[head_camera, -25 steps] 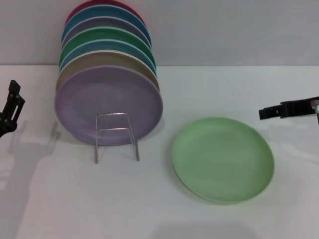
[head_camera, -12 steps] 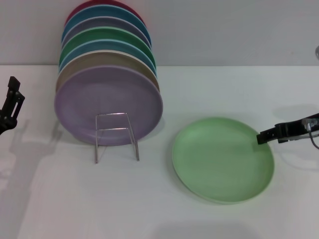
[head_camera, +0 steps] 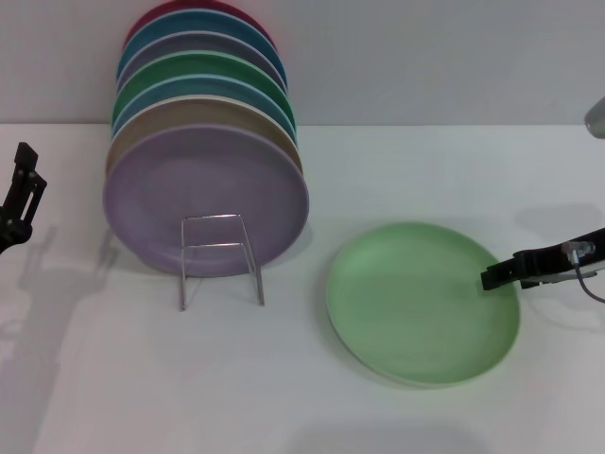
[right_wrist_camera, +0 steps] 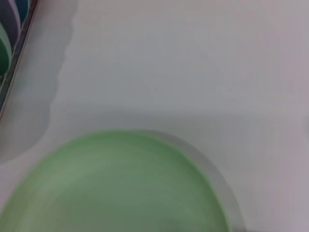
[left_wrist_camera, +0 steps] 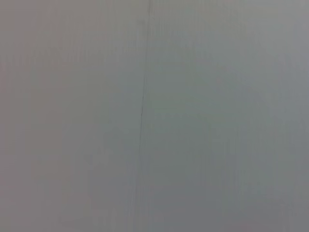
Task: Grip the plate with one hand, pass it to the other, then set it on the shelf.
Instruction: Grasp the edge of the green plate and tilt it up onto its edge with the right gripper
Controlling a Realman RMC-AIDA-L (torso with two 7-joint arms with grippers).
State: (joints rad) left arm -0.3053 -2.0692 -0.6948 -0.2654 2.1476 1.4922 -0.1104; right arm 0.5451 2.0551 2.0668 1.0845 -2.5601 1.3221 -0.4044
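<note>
Pale green, the plate [head_camera: 423, 303] lies flat on the white bench [head_camera: 284, 397], at about 4 o'clock from the wire rack [head_camera: 220, 257]. The right gripper [head_camera: 493, 276] reaches in from 3 o'clock, and its dark tip is over the plate's rim on that side. I cannot tell if its fingers are spread or pressed together, or if they touch the plate. The left gripper [head_camera: 21, 194] waits at 9 o'clock, away from the rack; its fingers also cannot be judged. A lilac plate [head_camera: 205, 199] stands at the front of the row in the rack.

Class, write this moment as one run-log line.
stage: reach | right tool: at pale green plate rim | plate: flat on table | left tool: idle, far left | rack: front slot free
</note>
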